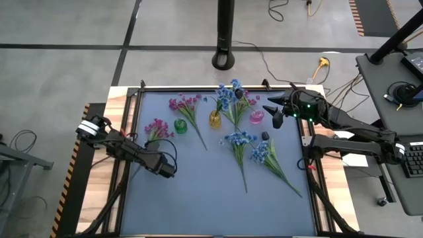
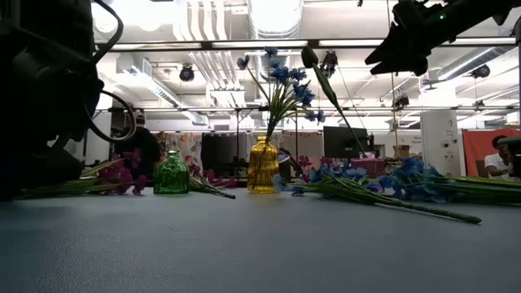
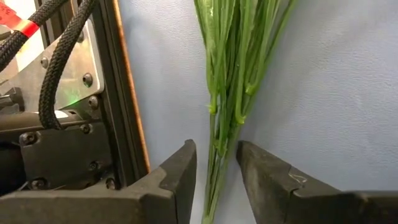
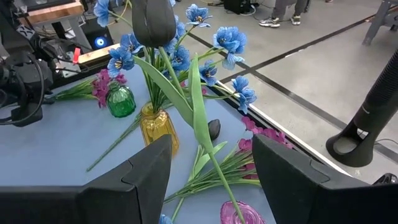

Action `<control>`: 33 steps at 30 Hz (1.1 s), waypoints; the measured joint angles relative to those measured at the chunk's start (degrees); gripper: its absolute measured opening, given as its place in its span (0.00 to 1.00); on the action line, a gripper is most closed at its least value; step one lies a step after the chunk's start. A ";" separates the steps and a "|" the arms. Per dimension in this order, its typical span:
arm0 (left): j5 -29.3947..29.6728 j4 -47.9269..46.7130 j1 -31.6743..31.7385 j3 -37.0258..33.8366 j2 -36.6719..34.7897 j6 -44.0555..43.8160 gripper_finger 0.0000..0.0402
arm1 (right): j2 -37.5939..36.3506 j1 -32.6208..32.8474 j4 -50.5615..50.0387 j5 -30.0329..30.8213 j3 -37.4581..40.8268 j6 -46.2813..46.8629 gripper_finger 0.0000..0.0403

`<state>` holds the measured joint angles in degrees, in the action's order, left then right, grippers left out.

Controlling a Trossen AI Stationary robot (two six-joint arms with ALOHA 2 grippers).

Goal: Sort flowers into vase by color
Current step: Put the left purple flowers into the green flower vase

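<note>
My right gripper [image 1: 274, 111] [image 4: 211, 174] hangs open above the pink vase [image 1: 257, 118] [image 4: 239, 214]. A dark purple bud [image 4: 152, 22] [image 2: 309, 57] stands in that vase on its stem, which rises between my fingers without touching them. The yellow vase [image 1: 215, 119] [image 2: 262, 165] holds blue flowers [image 2: 285, 81]. Beside the green vase [image 1: 180, 125] [image 2: 171, 173] lies a magenta sprig [image 1: 156, 129]. My left gripper [image 1: 149, 160] [image 3: 214, 174] is open at the table's left edge, one finger on either side of that sprig's stem end [image 3: 221, 143].
A second magenta sprig [image 1: 187, 106] lies at the far edge. Two blue sprigs [image 1: 239, 140] [image 1: 266, 156] and another dark bud [image 1: 265, 135] lie in the middle and to the right. The table's black side rail [image 3: 115, 93] runs close beside my left gripper.
</note>
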<state>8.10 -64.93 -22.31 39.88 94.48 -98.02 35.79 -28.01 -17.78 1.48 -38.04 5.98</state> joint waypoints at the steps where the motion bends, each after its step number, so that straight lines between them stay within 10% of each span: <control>1: -0.01 0.07 0.02 0.07 0.00 0.00 0.27 | 0.00 0.00 -0.02 0.00 0.02 0.00 0.53; 12: 0.02 1.34 0.02 0.50 0.11 -0.71 0.02 | 0.00 -0.01 -0.47 -0.02 0.01 0.00 0.53; 22: 0.59 0.46 -0.34 0.99 -0.52 -2.00 0.00 | 0.00 -0.02 -1.65 -0.02 0.01 0.02 0.53; 33: 14.92 -3.28 -2.76 7.36 -10.56 -1.64 0.00 | -0.02 -0.02 -1.70 -0.02 0.02 0.02 0.53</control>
<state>23.02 -68.20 -25.07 47.24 83.91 -99.66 35.77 -28.03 -19.49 1.45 -38.02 6.00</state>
